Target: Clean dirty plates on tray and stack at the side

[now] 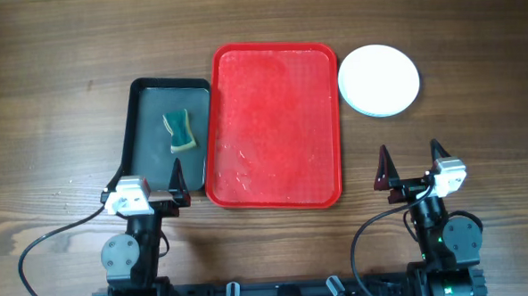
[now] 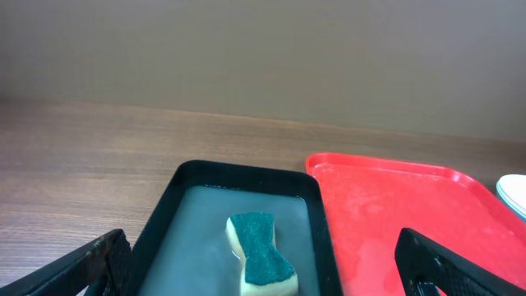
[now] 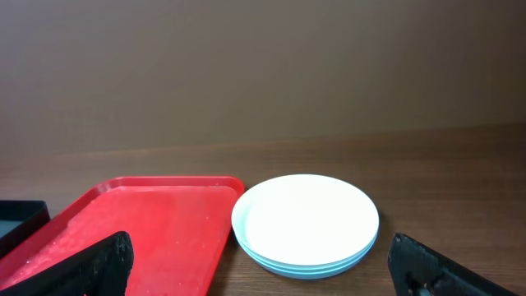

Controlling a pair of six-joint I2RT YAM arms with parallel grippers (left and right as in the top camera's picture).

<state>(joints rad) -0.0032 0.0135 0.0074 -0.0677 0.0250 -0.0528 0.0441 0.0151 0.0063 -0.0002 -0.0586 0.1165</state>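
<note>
The plates [image 1: 379,80] stand in one stack on the table right of the red tray [image 1: 275,125], white one on top, pale blue rims below; the stack also shows in the right wrist view [image 3: 306,219]. The red tray holds no plates and looks wet; it shows in the left wrist view [image 2: 394,205] and the right wrist view [image 3: 140,226]. My left gripper [image 1: 149,182] is open and empty at the near end of the black tray. My right gripper [image 1: 411,164] is open and empty, near of the plate stack.
A smaller black tray [image 1: 147,126] with water lies left of the red tray, with a green-and-yellow sponge [image 1: 181,131] in it; the sponge also shows in the left wrist view [image 2: 261,253]. Bare wooden table surrounds them.
</note>
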